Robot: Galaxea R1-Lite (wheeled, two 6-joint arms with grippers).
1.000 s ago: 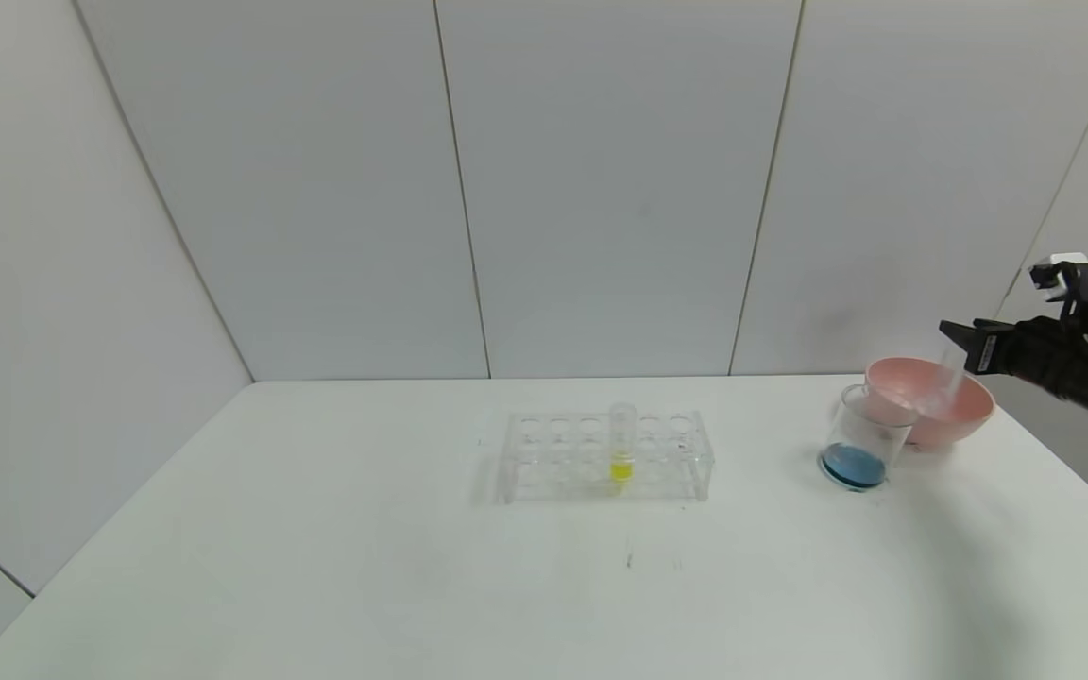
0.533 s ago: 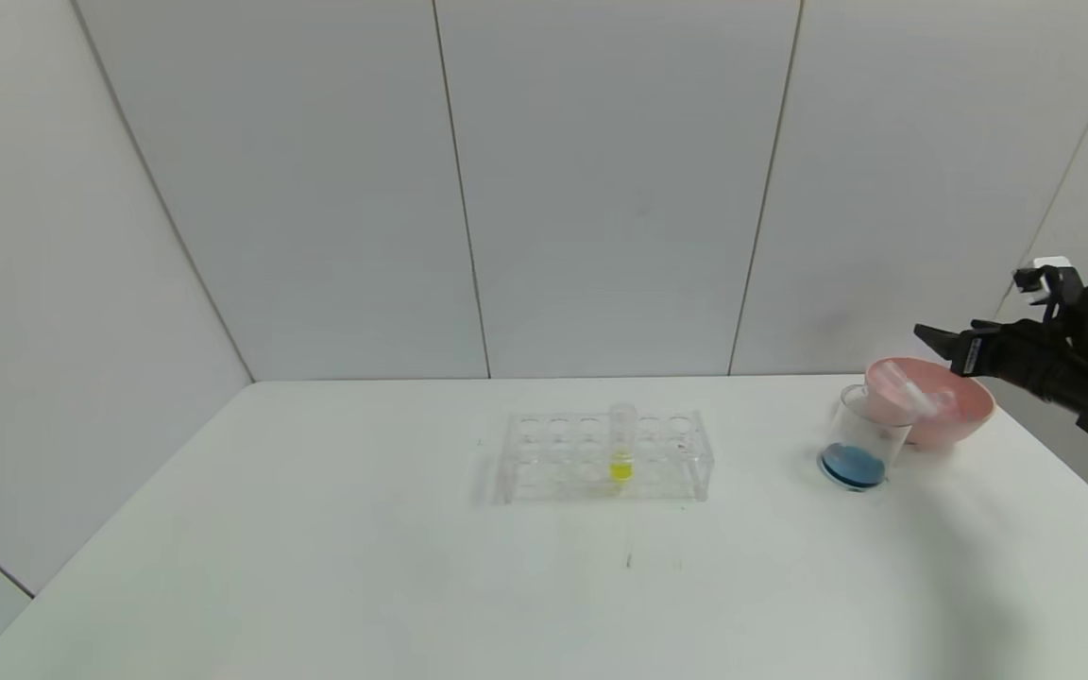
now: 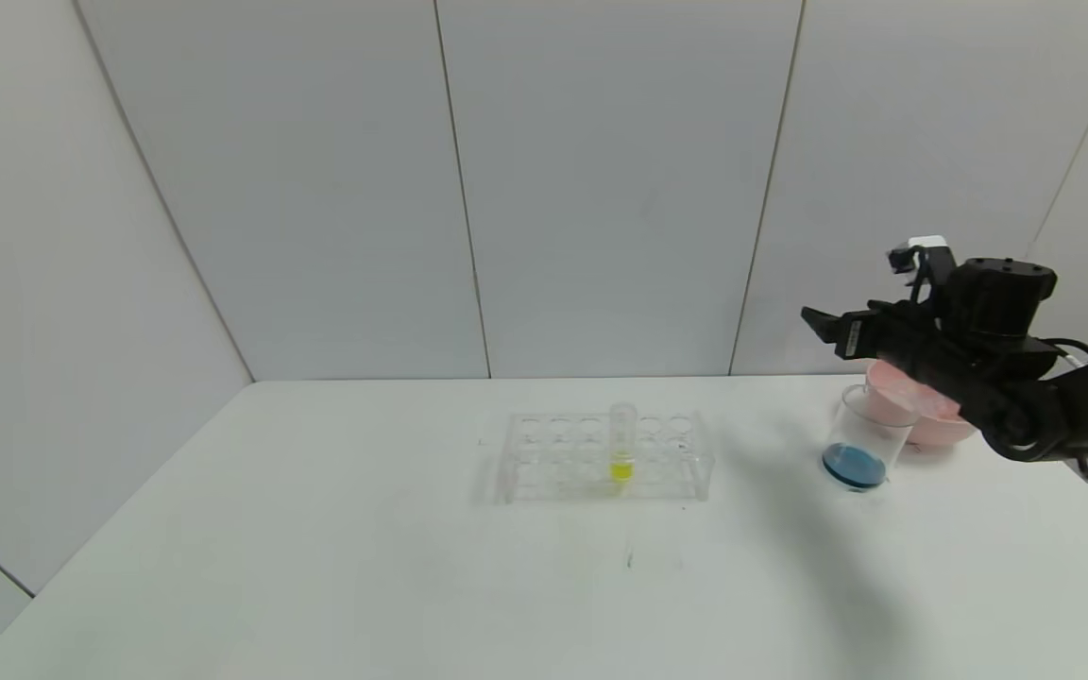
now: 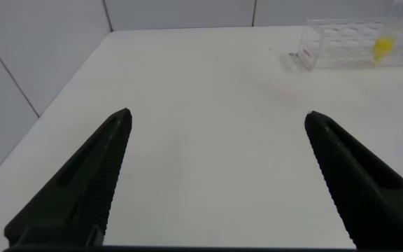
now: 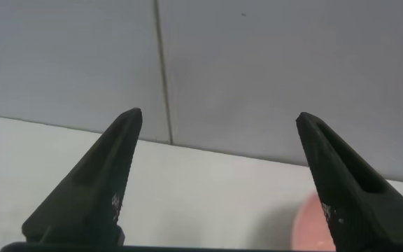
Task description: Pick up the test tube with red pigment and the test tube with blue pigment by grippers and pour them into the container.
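The container [image 3: 860,436] is a clear beaker at the right of the table with blue liquid at its bottom. My right gripper [image 3: 820,323] hovers above and just left of it, open and empty; the right wrist view shows its fingers spread wide [image 5: 219,115] facing the wall. My left gripper [image 4: 217,115] is open and empty over bare table at the left, out of the head view. No tube with red or blue liquid shows. The tube rack [image 3: 605,455] holds only a tube with yellow liquid [image 3: 621,444].
A pink bowl [image 3: 931,427] stands right behind the beaker, mostly covered by my right arm; its rim shows in the right wrist view [image 5: 312,234]. The rack [image 4: 348,42] and yellow tube [image 4: 383,45] lie far ahead of the left gripper. White walls enclose the table.
My right gripper let an empty clear tube drop into the pink bowl, then swung left, past the beaker. The arm now covers most of the bowl.
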